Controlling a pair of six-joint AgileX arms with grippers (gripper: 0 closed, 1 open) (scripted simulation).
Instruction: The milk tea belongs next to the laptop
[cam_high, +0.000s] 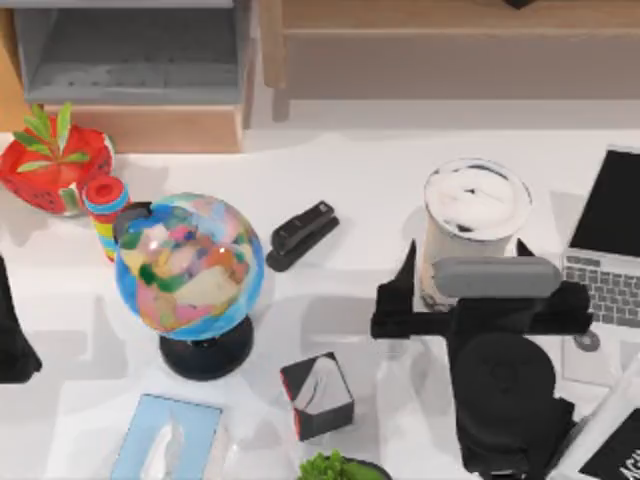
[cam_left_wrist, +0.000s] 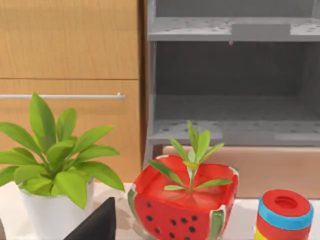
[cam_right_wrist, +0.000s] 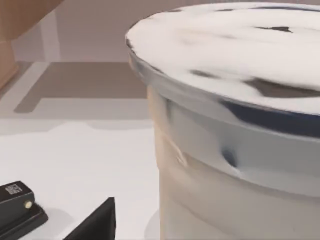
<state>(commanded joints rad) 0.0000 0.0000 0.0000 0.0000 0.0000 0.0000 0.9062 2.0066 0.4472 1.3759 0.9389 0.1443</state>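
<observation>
The white table (cam_high: 370, 190) carries, at its right edge, an open silver laptop with a dark screen (cam_high: 610, 250). Just left of the laptop, near but not touching, stands the tall clear plastic cup of beige milk tea with a white foamy top (cam_high: 470, 225).

The black right gripper (cam_high: 470, 300) sits at the cup's lower body, its fingers reaching either side; whether the jaws press the wall or stand spread, I cannot tell.

I judge the cup moderately heavy with liquid, top-heavy, thin-walled and slick, so it would dent under a hard squeeze. The best hold is mid-body, below the rim, kept upright.

The left gripper (cam_high: 15, 330) is parked at the table's left edge; its jaws I cannot tell either.
</observation>
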